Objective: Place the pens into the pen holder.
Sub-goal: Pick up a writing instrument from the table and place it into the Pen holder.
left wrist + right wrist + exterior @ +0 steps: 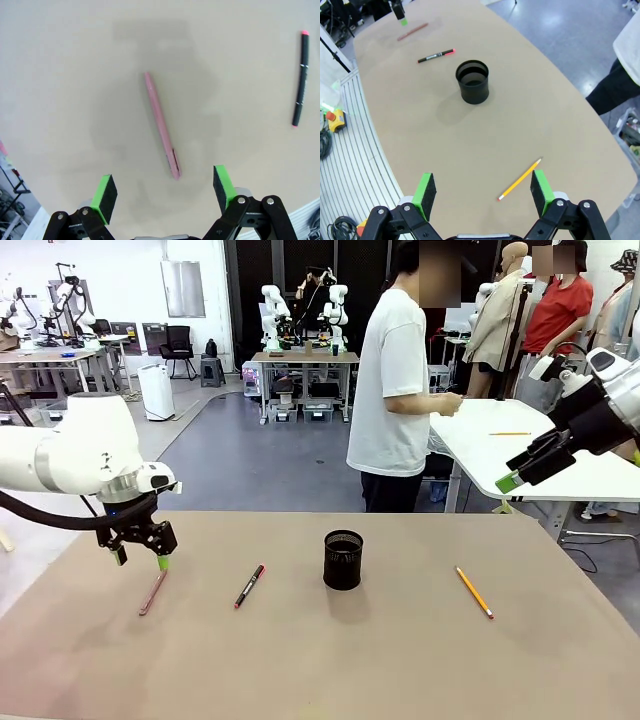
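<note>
Below the left fingers (105, 195) (spread, right fingers (426, 192) too), the pink pen (161, 122) slants, tip away.

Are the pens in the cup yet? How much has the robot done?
Nothing is in yet: the mesh pen holder looks empty. The open left gripper hovers over the pink pen, holding nothing; the right gripper is open too. The black pen and yellow pencil also lie on the table.

open workshop hall, evenly lit. smooth grey concrete floor (250, 455). dark panelled rear wall (300, 265). black wheeled office chair (180, 345) at far left; wooden-topped workbench (305, 358) centre rear; white rectangular table (490, 450) at right. broad tan tabletop (330, 660) in foreground.
</note>
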